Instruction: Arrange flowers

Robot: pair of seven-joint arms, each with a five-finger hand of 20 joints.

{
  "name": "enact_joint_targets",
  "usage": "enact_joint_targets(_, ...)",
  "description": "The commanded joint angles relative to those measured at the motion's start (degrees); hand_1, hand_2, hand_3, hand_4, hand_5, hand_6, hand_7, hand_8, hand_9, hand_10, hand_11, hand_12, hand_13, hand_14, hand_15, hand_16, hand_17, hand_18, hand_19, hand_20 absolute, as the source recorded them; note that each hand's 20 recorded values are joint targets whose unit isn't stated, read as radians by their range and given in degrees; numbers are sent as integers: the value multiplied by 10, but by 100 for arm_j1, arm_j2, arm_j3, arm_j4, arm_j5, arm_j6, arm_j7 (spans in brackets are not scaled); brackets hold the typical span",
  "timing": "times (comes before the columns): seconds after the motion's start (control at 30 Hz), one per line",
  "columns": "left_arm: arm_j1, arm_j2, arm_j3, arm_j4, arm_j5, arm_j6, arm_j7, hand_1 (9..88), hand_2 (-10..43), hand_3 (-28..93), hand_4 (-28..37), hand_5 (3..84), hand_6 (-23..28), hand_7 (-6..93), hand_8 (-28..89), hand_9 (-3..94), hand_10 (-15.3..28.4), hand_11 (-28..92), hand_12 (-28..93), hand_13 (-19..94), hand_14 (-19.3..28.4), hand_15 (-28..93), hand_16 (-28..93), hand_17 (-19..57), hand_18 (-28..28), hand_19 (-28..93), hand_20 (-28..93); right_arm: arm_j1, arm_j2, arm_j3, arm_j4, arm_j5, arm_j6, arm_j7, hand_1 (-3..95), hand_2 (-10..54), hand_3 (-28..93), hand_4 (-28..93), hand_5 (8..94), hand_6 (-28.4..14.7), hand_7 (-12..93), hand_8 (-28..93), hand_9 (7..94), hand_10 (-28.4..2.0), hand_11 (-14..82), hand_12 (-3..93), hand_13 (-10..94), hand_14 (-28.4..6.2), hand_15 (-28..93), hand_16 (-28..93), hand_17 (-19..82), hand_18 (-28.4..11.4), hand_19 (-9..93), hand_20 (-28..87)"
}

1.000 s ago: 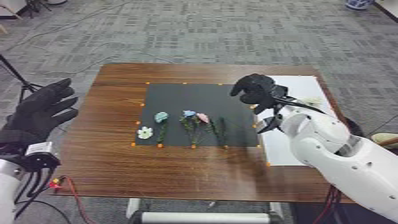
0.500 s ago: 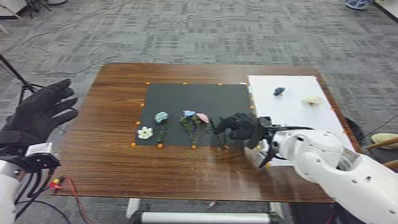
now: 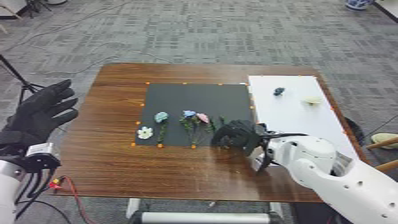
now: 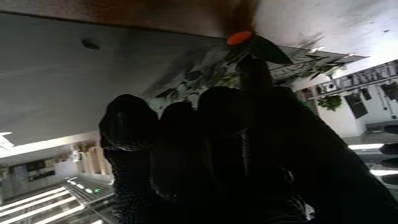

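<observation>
A brown table (image 3: 160,175) carries a dark mat (image 3: 200,95) in the middle and a white board (image 3: 306,117) on the right, probably so that the spare blooms lie apart from the arrangement.

At the mat's near right corner is the right hand (image 3: 233,135), low over the sprig (image 3: 222,122), likely to set or straighten its stem; I cannot tell whether it grips anything. The right wrist view shows a leaf (image 4: 269,51) just beside it, by an orange mark (image 4: 238,38) that perhaps guides the placing.

Near left on the mat lies the white flower (image 3: 145,132), perhaps a low accent. Slightly farther, the pink flower (image 3: 202,118), teal flower (image 3: 161,117) and blue flower (image 3: 189,113) lie heads far, stems near, seemingly to suggest a row growing upward. The left hand (image 3: 40,112) is open, held left of the table, presumably out of the way.

On the board, the cream flower (image 3: 311,100) and, farther, the dark flower (image 3: 279,91) seem to wait their turn.

Counted: 2 hands, 1 right and 1 left; 1 sprig at the right hand; 4 blooms on the mat, 1 each of white, pink, teal and blue; 2 on the board, 1 cream, 1 dark. That makes 6 blooms.
</observation>
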Motion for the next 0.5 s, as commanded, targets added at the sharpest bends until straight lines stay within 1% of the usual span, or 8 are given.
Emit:
enact_joint_targets(0.03,34,-14,24,-1,20,-16,-29,238,-25,685,-283,220,17,226,-106,168,98,221,195,62,125,440,-54,-109,190,403,124,186,-97,-190,113,-206,140,151,229,247,932,-128,489,26,187,-128,704,-133,660,523,769,-101,883,428,423,-241,932,567)
enact_joint_targets(0.2,45,-10,25,-4,30,-35,-43,239,-25,685,-283,219,16,227,-106,168,96,220,195,62,125,439,-54,-109,190,403,124,247,-102,-239,177,-180,183,259,228,243,932,-128,489,26,184,-127,704,-134,664,517,772,-99,883,425,426,-241,932,570)
enact_joint_targets(0.5,36,-1,38,2,23,-13,-46,239,-25,684,-283,219,16,227,-106,167,96,222,196,62,125,438,-53,-109,190,403,125,300,-90,-259,294,-177,294,387,225,243,932,-124,495,27,185,-126,710,-133,663,507,775,-98,884,423,429,-241,932,573)
